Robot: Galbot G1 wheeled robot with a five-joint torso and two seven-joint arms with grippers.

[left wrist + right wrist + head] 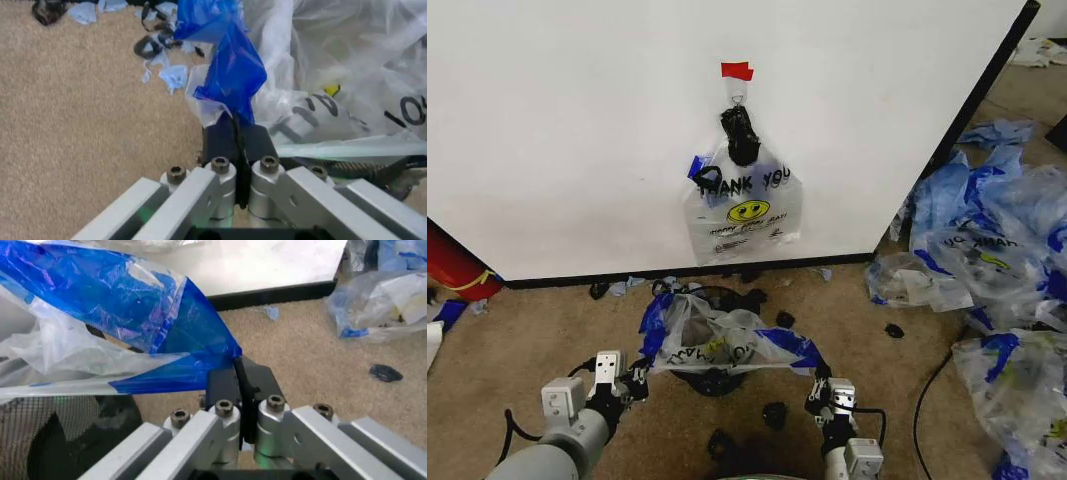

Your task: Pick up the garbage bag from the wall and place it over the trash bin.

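Both grippers are clamped tight on one thin see-through plastic garbage bag (717,345) with blue handles: the left gripper (635,381) pinches the blue handle on its side and the right gripper (820,392) pinches the opposite one, so the bag hangs stretched between them directly above the single small round black wire-mesh trash bin (712,380) on the tan carpet. The crumpled bag shows black lettering and a yellow patch. One flat bundle of like bags (743,205), tied with a black knot, hangs on the large white wall panel (577,130).
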